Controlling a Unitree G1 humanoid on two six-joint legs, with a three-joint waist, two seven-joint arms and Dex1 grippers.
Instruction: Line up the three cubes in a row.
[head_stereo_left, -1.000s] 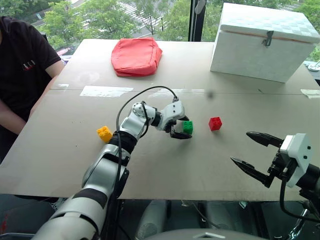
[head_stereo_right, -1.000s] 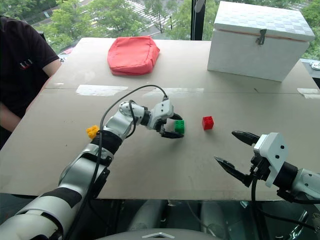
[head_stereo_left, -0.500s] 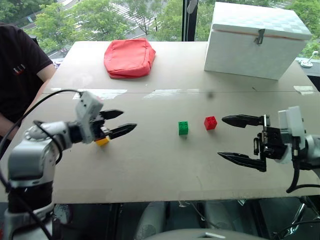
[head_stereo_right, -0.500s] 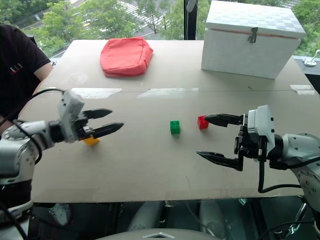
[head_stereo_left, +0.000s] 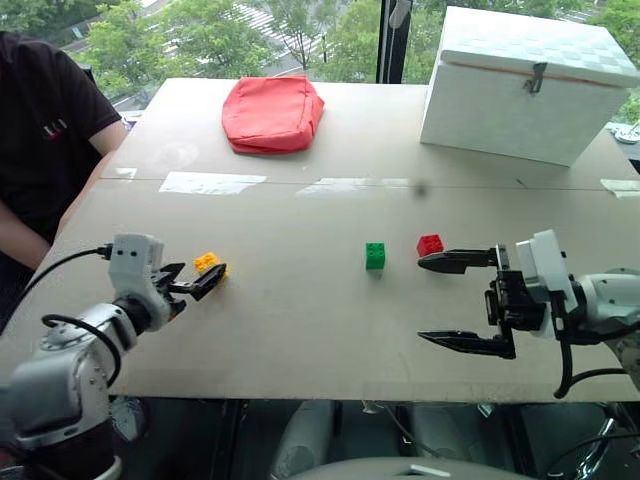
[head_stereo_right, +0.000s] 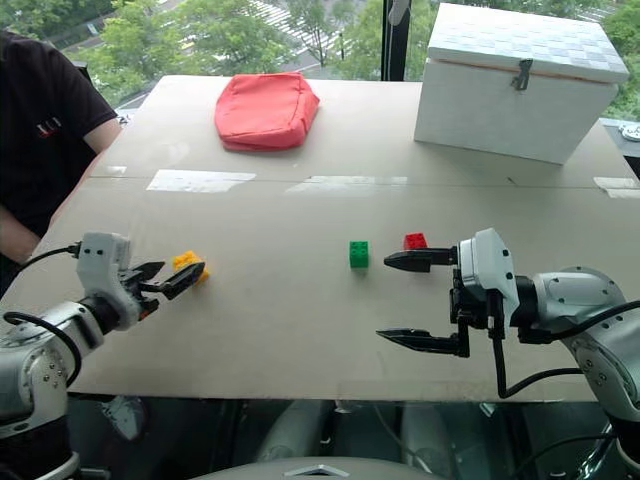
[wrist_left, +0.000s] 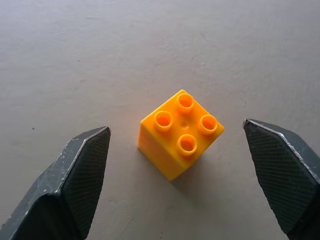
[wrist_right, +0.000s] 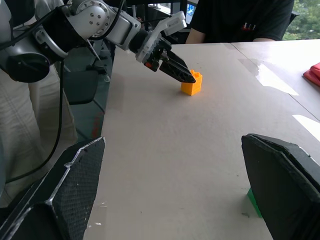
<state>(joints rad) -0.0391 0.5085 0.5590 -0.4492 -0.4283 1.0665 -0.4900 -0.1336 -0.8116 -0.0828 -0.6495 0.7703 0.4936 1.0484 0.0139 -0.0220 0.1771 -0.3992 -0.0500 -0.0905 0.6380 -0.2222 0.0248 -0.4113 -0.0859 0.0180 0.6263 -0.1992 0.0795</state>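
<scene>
From the head camera, the yellow cube (head_stereo_left: 207, 262) sat on the left part of the surface (head_stereo_left: 300, 330), with the left gripper (head_stereo_left: 200, 283) at its near side, fingers spread and clear of it. The green cube (head_stereo_left: 375, 255) and the red cube (head_stereo_left: 430, 244) stood near each other right of centre. The right gripper (head_stereo_left: 447, 302) hung just beside the red cube, its fingers wide apart and holding nothing. A red cushion (head_stereo_left: 272, 112) and a white box (head_stereo_left: 530, 85) lay at the far side; a person (head_stereo_left: 45, 150) sat at the left edge.

The left wrist view showed the yellow cube studs up, between the parted fingers (wrist_left: 82, 170), touching neither.

The right wrist view looked between spread fingers (wrist_right: 75, 190) toward the yellow cube and the left gripper.
</scene>
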